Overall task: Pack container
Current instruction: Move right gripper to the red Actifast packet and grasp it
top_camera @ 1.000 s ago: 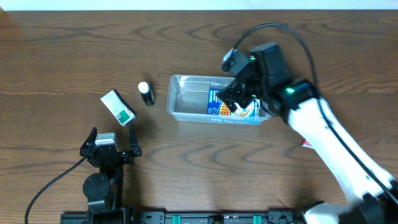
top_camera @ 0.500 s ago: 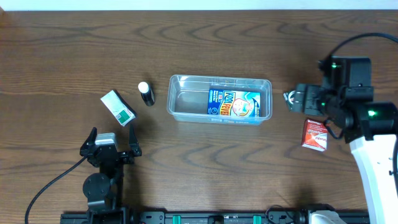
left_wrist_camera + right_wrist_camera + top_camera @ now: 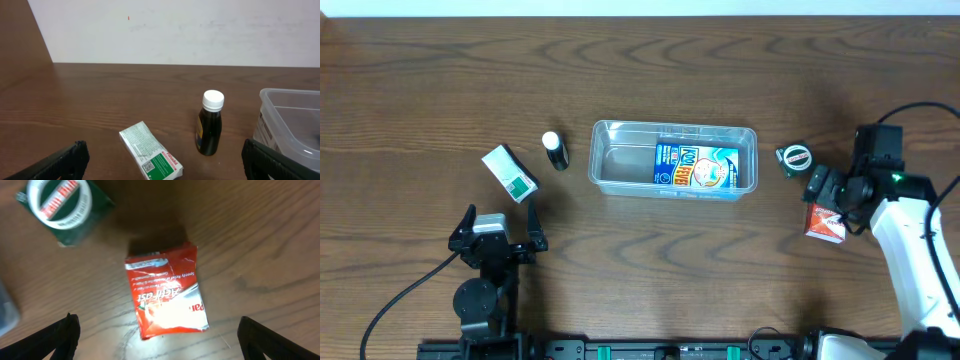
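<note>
The clear plastic container (image 3: 620, 160) sits mid-table with a blue-and-white carton (image 3: 696, 166) lying in its right half; its corner shows in the left wrist view (image 3: 290, 120). A red box (image 3: 827, 222) (image 3: 167, 297) lies flat on the table at the right. My right gripper (image 3: 832, 200) (image 3: 159, 340) is open, right above the red box, fingers on either side of it. A small green box with a white ring on its top sits just beyond. My left gripper (image 3: 498, 240) (image 3: 162, 162) is open and empty at the front left, facing a green-and-white box (image 3: 510, 172) (image 3: 150, 151) and a dark bottle (image 3: 555, 150) (image 3: 210, 122).
The wooden table (image 3: 640, 280) ends at a white wall at the back (image 3: 175, 30). The right arm (image 3: 910, 260) reaches in from the front right corner.
My right gripper left the carton in the container, swung right across the table and came down over the red box. The left arm has not moved.
</note>
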Motion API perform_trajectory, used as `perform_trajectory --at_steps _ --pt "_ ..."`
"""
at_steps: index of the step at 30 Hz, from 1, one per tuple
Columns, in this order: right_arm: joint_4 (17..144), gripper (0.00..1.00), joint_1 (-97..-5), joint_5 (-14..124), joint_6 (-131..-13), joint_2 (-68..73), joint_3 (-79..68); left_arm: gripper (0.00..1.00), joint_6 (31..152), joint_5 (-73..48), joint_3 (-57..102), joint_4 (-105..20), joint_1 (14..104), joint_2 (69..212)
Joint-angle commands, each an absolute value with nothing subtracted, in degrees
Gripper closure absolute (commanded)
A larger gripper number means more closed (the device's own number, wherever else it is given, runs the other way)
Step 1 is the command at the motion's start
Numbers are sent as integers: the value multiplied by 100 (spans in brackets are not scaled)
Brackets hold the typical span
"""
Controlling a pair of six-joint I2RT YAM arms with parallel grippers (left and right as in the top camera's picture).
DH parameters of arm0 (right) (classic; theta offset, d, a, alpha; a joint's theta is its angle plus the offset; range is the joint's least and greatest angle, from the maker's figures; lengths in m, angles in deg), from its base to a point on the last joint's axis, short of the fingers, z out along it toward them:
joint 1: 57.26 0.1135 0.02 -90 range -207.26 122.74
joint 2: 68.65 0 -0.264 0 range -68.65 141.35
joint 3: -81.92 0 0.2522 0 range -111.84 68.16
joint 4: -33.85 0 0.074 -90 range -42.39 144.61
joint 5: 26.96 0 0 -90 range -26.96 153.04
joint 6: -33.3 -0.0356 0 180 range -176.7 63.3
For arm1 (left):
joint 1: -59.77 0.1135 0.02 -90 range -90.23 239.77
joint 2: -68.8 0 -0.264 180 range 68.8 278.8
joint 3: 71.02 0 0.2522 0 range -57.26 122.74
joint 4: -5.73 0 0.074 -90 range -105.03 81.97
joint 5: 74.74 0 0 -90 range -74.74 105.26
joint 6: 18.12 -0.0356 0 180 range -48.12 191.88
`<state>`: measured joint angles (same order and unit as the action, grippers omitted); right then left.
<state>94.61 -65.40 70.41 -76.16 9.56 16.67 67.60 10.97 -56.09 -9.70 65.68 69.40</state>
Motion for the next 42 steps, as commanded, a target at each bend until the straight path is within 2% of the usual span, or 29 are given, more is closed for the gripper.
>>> perform_trajectory --at_steps 1,19,30,34,37,42 --pt "9312 2 -6621 7061 -7745 1085 1847 2 6809 1031 -5703 -1165 6597 6909" --pt "8563 6 -6708 7074 -7769 1953 2159 2 6809 1033 -5703 -1165 6597 6909" --pt "8163 16 -6711 7076 -7767 2322 2174 2 6809 1031 -5703 -1165 6597 6909" --pt "8095 25 -6711 7076 -7765 2405 2172 2 6809 1031 -5703 -1165 6597 6909" --pt "8093 39 -6711 7078 -7721 2405 2172 2 6809 1033 -5703 -1165 6597 6909" --pt "8095 46 -6711 7078 -7723 2403 2172 2 6809 1033 -5703 -1165 6597 6909"
